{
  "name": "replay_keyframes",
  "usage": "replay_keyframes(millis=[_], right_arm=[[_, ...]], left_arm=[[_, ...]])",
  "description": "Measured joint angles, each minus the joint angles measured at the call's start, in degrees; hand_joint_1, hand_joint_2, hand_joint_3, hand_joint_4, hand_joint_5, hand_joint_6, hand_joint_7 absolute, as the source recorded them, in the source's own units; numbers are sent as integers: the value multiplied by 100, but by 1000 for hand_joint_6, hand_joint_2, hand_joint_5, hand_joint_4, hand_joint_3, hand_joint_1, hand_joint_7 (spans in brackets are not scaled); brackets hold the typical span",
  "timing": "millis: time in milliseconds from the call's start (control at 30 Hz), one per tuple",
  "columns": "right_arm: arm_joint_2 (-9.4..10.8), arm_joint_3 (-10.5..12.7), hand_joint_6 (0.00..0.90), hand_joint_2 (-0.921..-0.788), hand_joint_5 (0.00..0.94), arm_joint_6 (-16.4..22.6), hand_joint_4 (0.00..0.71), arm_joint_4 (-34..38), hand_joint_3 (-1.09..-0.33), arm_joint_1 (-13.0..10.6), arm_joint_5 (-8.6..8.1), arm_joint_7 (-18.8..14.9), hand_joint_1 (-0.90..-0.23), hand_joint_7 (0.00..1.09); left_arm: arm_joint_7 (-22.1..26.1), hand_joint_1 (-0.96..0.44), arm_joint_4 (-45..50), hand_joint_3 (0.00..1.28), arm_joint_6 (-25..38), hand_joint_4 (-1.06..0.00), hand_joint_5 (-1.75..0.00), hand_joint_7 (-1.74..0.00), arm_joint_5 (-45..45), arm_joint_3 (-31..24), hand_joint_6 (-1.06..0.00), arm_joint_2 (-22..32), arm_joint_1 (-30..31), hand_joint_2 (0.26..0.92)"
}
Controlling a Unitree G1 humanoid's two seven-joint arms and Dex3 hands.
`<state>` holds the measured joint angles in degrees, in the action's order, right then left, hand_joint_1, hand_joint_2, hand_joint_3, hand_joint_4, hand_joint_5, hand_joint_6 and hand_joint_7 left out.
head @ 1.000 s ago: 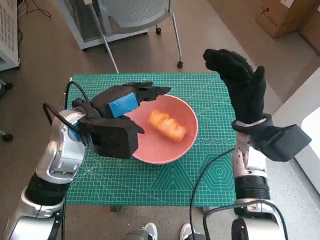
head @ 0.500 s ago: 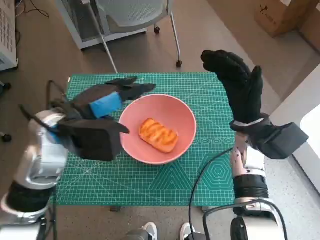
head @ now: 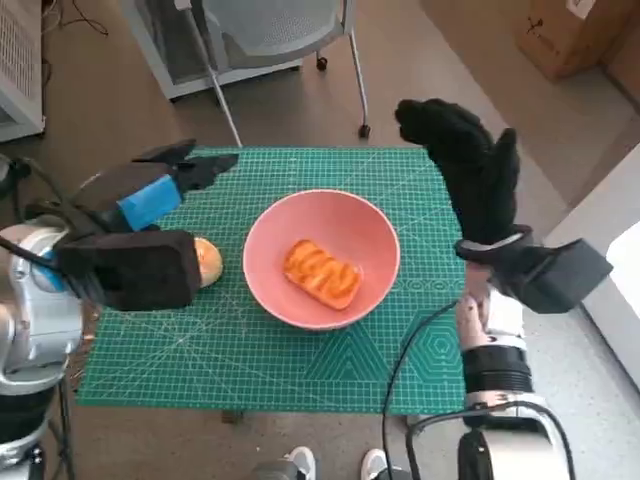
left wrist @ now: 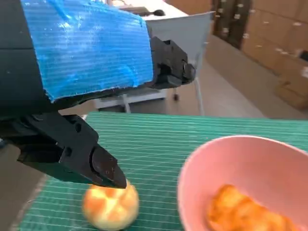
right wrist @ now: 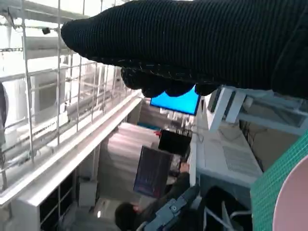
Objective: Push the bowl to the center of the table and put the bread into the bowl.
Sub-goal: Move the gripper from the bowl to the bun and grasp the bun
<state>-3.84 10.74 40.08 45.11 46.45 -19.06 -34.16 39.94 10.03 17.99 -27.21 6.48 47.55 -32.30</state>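
One bread (head: 320, 272) lies in the bowl (head: 375, 235); the empty, spread left hand (head: 150, 200) has drawn away.

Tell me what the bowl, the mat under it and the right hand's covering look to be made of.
Bowl: smooth pink, soft matte sheen, thin even rim; likely plastic or melamine, could be glazed ceramic.
Mat: flat green sheet printed with white grid lines, looks like a rubbery cutting mat.
Right hand: black knitted fabric glove; ribbed stitch texture shows close up in the right wrist view.
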Motion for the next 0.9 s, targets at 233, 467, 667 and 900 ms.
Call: replay_keyframes(millis=[233, 467, 667, 900], right_arm=[[-3, 24, 478, -921, 0, -4, 274, 27, -402, 16, -28, -42, -521, 4], [-5, 26, 480, -921, 1, -4, 276, 36, -401, 32, -28, -62, -516, 4], [-18, 25, 478, -921, 0, -5, 274, 49, -405, 59, -25, -77, -523, 3], [-65, 31, 479, -921, 1, -5, 275, 77, -405, 84, -26, -110, -529, 3]], left_arm=[[-130, 230, -324, 6, -35, -6, -2, -3, -73, -16, -209, 97, 188, 794], [-229, 201, -750, 5, -53, -21, -6, -6, -210, 31, -216, 113, 189, 790], [-261, 167, -1262, 9, -64, -12, -1, -1, -268, 225, -205, 88, 166, 794], [-328, 100, -1993, 4, -101, -4, 0, 0, -427, 563, -194, -144, -64, 785]])
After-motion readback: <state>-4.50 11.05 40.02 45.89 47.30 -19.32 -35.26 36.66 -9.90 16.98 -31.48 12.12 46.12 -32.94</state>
